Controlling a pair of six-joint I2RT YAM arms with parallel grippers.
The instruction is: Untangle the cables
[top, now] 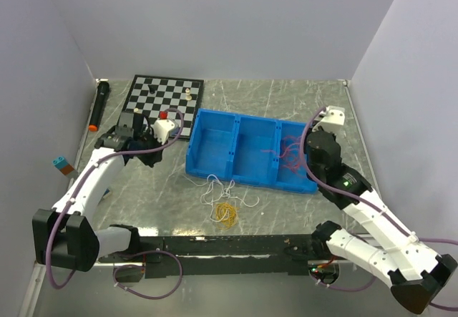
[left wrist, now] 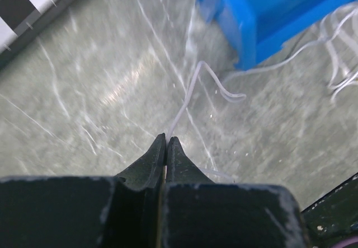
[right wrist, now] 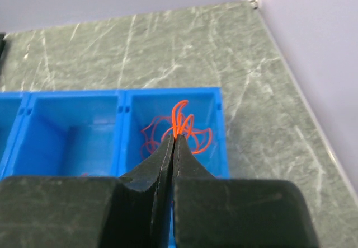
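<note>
A loose tangle of white cable (top: 223,190) lies on the table in front of the blue bin (top: 250,177), with a yellow coil (top: 227,215) just below it. My left gripper (left wrist: 166,137) is shut on a strand of the white cable (left wrist: 190,88), which trails toward the bin corner. It sits near the chessboard in the top view (top: 148,154). My right gripper (right wrist: 175,136) is shut on red-orange cable (right wrist: 180,119) and holds it above the bin's right compartment (right wrist: 219,136), where more red-orange loops (top: 289,152) lie.
A chessboard (top: 163,96) with a few pieces is at the back left. A black marker with an orange tip (top: 98,106) lies by the left wall, and a small blue-and-orange block (top: 63,164) beside it. A black rail (top: 229,245) runs along the near edge.
</note>
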